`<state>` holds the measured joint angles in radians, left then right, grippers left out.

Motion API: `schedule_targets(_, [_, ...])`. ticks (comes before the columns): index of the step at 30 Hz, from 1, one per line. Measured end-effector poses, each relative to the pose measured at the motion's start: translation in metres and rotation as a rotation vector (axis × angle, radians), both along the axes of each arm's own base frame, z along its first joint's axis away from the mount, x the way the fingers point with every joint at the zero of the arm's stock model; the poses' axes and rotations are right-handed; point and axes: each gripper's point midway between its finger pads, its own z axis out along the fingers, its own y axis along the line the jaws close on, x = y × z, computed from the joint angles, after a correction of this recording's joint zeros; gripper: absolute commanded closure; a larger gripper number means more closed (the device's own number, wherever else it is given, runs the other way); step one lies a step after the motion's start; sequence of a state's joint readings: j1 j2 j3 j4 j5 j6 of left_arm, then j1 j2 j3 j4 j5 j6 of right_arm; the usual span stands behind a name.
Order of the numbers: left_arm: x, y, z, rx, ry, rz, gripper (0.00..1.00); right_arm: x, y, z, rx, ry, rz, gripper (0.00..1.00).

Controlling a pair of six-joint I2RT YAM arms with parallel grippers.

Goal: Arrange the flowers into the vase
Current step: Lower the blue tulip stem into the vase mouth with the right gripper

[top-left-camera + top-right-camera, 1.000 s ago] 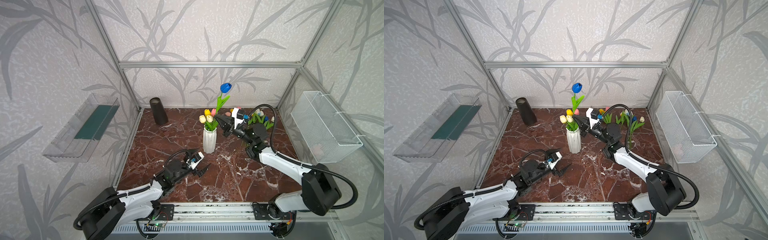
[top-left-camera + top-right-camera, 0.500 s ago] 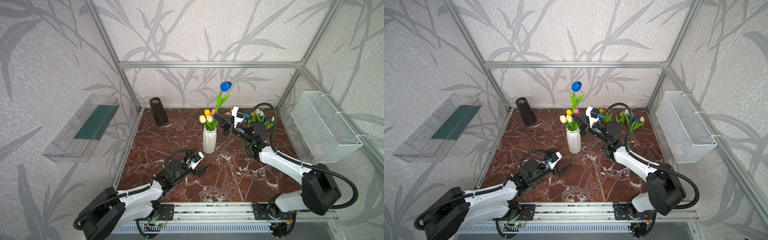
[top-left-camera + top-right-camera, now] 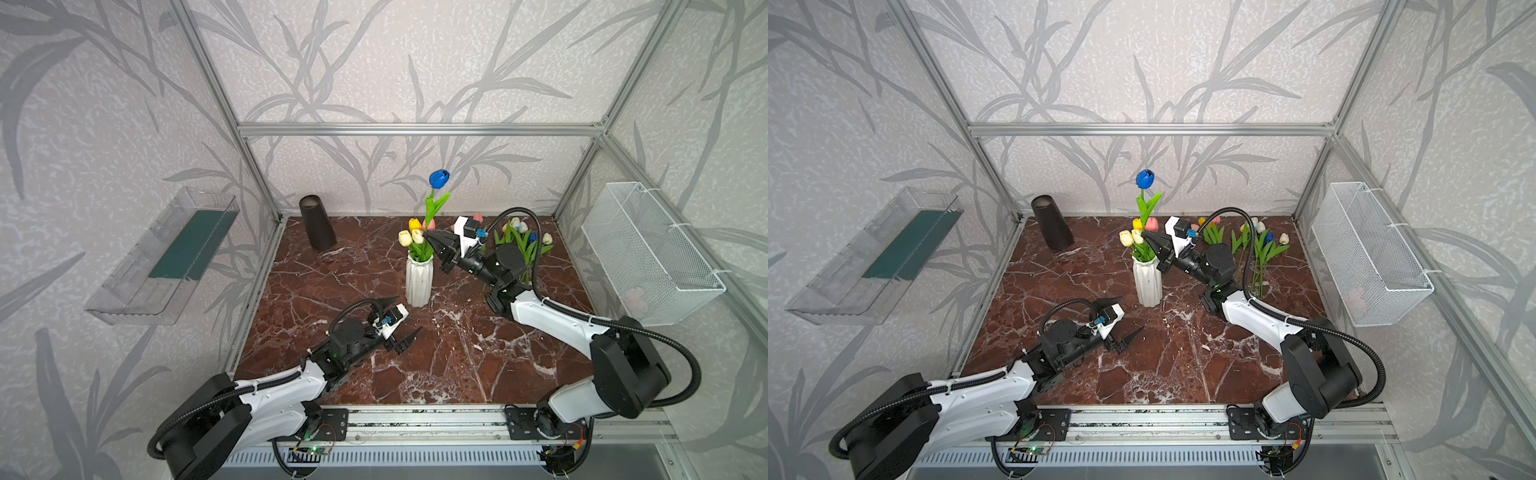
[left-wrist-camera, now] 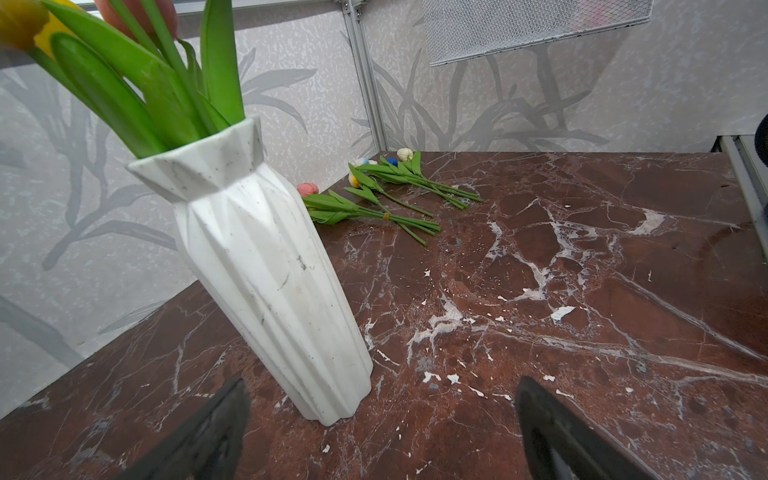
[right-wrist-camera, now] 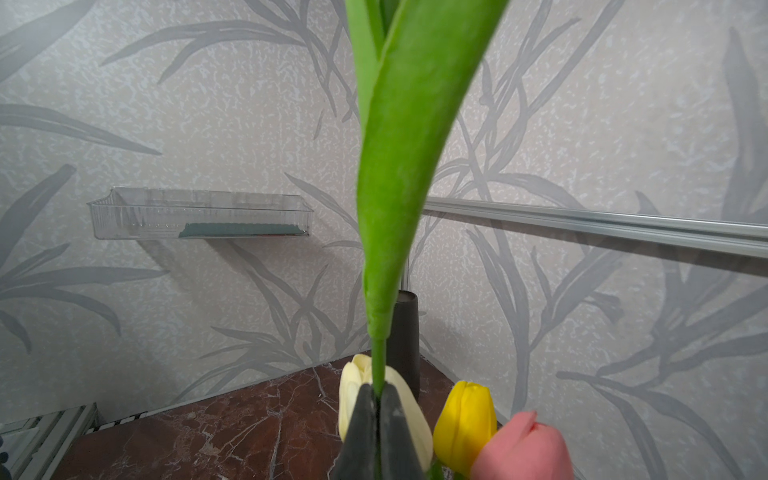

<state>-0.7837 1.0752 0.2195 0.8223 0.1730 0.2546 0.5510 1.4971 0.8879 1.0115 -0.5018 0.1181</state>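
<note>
Showing only stem and leaf, the right wrist view cuts off the blue tulip's bloom and the vase below. Whether the stem's end sits inside the vase is hidden by the right fingers and the other tulips. The right fingers pinch that stem upright beside the cream, yellow and pink heads in the vase. In both top views the right arm stretches over the bench to the vase's rim, covering part of the loose flowers lying far right. The left arm lies low before the vase, left fingers spread wide. A black cup stands far left, well apart.
</note>
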Motion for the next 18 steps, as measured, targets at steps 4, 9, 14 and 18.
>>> schedule_targets(4, [0.000,0.000,0.000,0.000,0.000,0.000,0.01,-0.001,0.000,-0.015,-0.018,0.028,0.003,1.00])
schedule_targets(9, [0.000,0.000,-0.001,0.003,0.003,0.000,0.01,-0.003,-0.001,-0.034,-0.043,0.057,0.004,1.00])
schedule_targets(14, [0.000,0.000,-0.003,0.006,0.006,0.000,0.01,-0.006,-0.003,-0.045,-0.058,0.054,-0.002,1.00])
schedule_targets(18, [0.000,0.000,-0.003,0.007,0.006,0.001,0.01,-0.007,-0.004,-0.051,-0.069,0.052,-0.006,1.00])
